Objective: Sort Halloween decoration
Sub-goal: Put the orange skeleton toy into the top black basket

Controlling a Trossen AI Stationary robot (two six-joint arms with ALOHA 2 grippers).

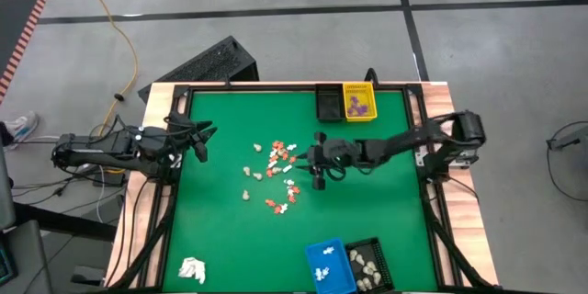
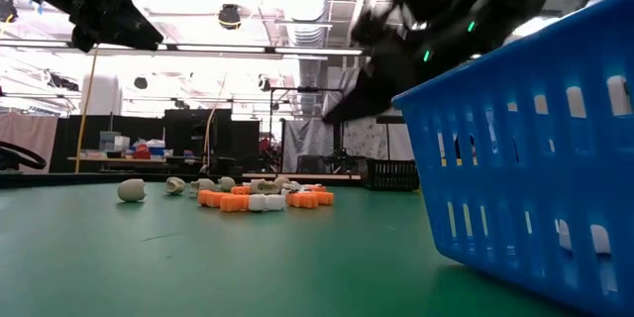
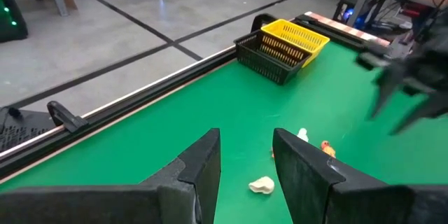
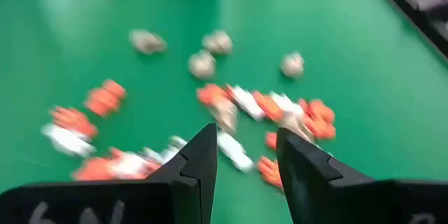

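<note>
Right gripper (image 4: 243, 155), jaws apart and empty, hangs over tightly clustered tiny orange and white Halloween figurines (image 4: 269, 108). Closing could catch two colours together or scatter neighbours. Left gripper (image 3: 245, 155) waits apart, also empty.

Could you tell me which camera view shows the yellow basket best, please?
The high view: the yellow basket is seen from above at the table's far edge, with purple pieces inside. The left wrist view shows its inside only partly, beside a black basket. The low and right wrist views don't show it.

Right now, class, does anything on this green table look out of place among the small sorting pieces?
Yes: a crumpled white lump lies alone at the green table's near-left corner, far from the orange, white and beige pieces heaped mid-table, and outside every basket.
</note>
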